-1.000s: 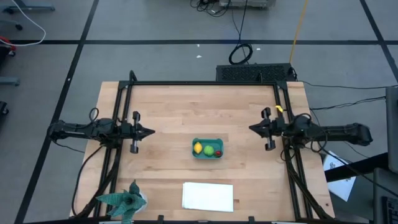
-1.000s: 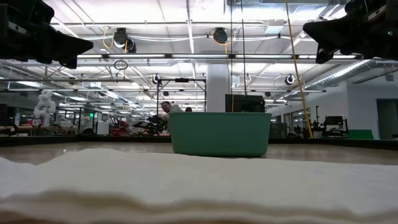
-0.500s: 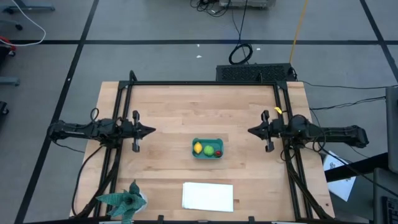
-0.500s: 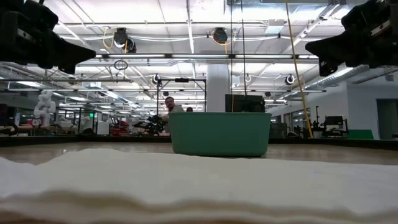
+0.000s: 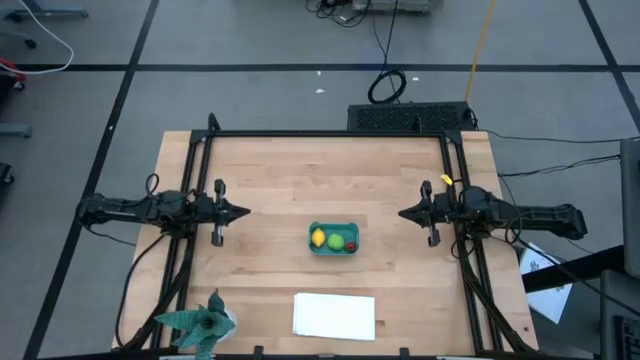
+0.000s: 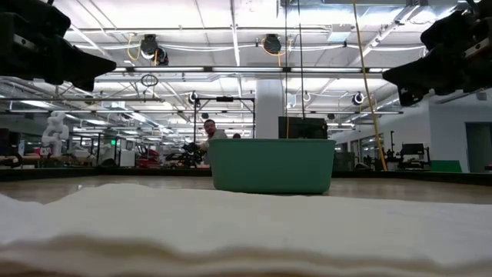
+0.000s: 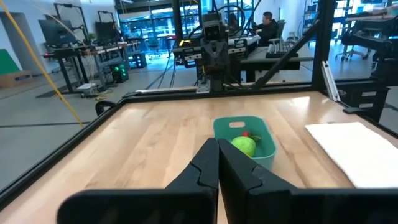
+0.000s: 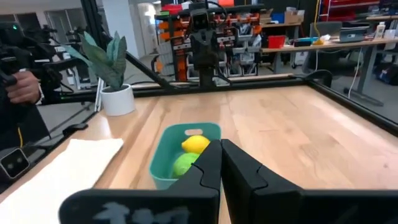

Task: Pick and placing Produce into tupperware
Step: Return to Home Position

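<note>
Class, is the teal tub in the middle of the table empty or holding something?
Holding fruit: inside the tub lie a yellow lemon, a green fruit and a small red one.

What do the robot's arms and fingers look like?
Both arms are black and slender, built of jointed segments. The left arm carries a looped black cable; the right arm has a small yellow tag near its wrist. The fingers are matte black, angular and taper to a point.

Both arms stretched level, left gripper (image 5: 243,211) closed, right gripper (image 5: 403,213) closed, tips facing each other
</note>
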